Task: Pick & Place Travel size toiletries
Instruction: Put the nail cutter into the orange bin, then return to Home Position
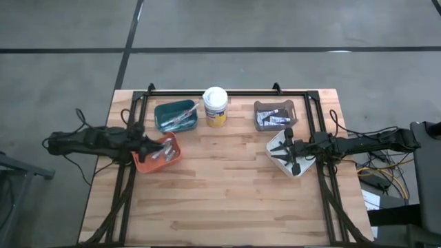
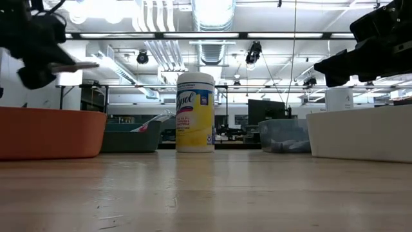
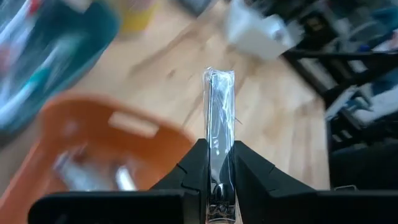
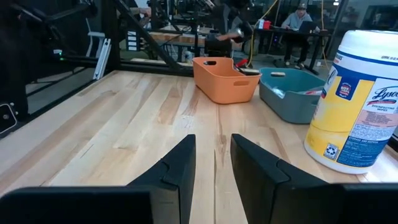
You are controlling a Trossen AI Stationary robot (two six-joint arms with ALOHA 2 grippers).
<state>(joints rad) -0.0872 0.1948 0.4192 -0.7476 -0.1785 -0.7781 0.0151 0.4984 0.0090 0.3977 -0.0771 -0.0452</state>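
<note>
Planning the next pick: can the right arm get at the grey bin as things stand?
Probably yes. The right gripper hangs empty, jaws apart, over the white bin; the grey bin sits just beyond with nothing between. The left gripper is far off, holding a wrapped item.

You can read one brand only: "Lysol" on the yellow label of the white wipes tub (image 2: 195, 112), written upright in blue script in the low view. In the right wrist view the same tub (image 4: 357, 102) shows "Lysol" cut off at the picture's edge, with "DISINFECTING WIPES" in small print under it, though that line is faint and I may have it slightly wrong. At about seven o'clock on that label you see a small recycling sign. From above, the tub at twelve o'clock on the table shows no legible print.
</note>
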